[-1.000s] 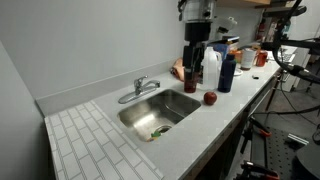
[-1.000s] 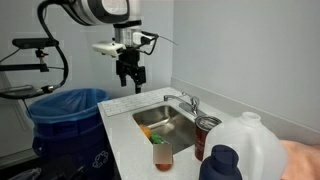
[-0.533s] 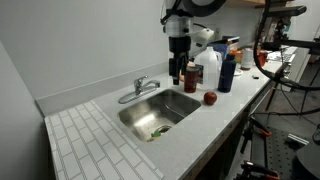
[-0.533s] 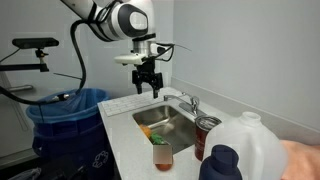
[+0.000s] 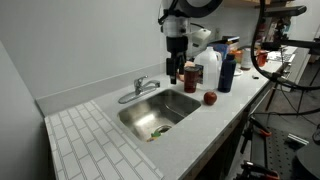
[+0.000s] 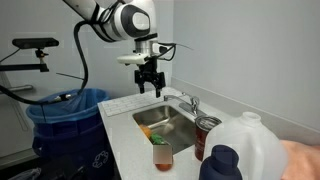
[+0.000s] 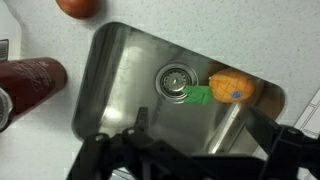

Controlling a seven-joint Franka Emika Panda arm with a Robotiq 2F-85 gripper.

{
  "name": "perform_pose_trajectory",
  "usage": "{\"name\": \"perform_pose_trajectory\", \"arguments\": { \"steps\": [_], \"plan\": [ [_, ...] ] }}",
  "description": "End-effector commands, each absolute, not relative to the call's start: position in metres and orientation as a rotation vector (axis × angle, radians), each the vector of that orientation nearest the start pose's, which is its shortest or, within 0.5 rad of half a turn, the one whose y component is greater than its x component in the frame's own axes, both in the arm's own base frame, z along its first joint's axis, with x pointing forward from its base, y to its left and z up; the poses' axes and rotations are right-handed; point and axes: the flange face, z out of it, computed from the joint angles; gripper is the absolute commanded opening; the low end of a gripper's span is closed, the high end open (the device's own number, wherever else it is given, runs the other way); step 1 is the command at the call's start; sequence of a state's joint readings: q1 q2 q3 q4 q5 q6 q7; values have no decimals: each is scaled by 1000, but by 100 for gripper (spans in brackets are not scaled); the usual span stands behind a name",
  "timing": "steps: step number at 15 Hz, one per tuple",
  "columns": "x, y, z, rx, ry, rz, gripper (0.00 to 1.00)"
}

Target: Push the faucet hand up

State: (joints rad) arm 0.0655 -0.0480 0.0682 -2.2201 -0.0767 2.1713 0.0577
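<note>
Compared with a second ago, when it hung a little higher, the gripper [image 5: 176,77] now sits closer to the sink. Since half a second ago it has shifted only slightly.

Reading an exterior view from left to right, a white tiled drainer [image 5: 85,140] lies at the counter's left end. Next comes the chrome faucet [image 5: 139,89], standing at the back rim of the steel sink [image 5: 178,103], in the same pose as before. Just right of the faucet and above it hangs the gripper, pointing down and clear of the handle. Its two fingers stand spread with nothing between them. Behind it and to its right are a white jug [image 5: 210,68] and a dark blue bottle [image 5: 227,72]. In front of them a red apple [image 5: 210,98] sits on the counter.

Seen from the wrist, left to right, a red can [image 7: 35,78] lies outside the basin. Then come the drain [image 7: 175,78] and an orange toy pineapple with green leaves. All of these lie below the gripper's blurred dark frame.
</note>
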Motion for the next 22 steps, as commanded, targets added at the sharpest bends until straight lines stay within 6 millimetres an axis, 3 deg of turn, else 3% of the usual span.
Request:
{"name": "perform_pose_trajectory", "arguments": {
  "steps": [1, 5, 8, 12, 17, 22],
  "plan": [
    [535, 41, 412, -3264, -114, -162, 100],
    [561, 4, 425, -3309, -32, -304, 100],
    [583, -23, 413, -3302, 37, -349, 100],
    [610, -45, 382, -3293, 80, -390, 100],
    [636, -43, 348, -3282, 48, -418, 100],
    [657, -35, 330, -3268, 21, -441, 100]
  ]
}}
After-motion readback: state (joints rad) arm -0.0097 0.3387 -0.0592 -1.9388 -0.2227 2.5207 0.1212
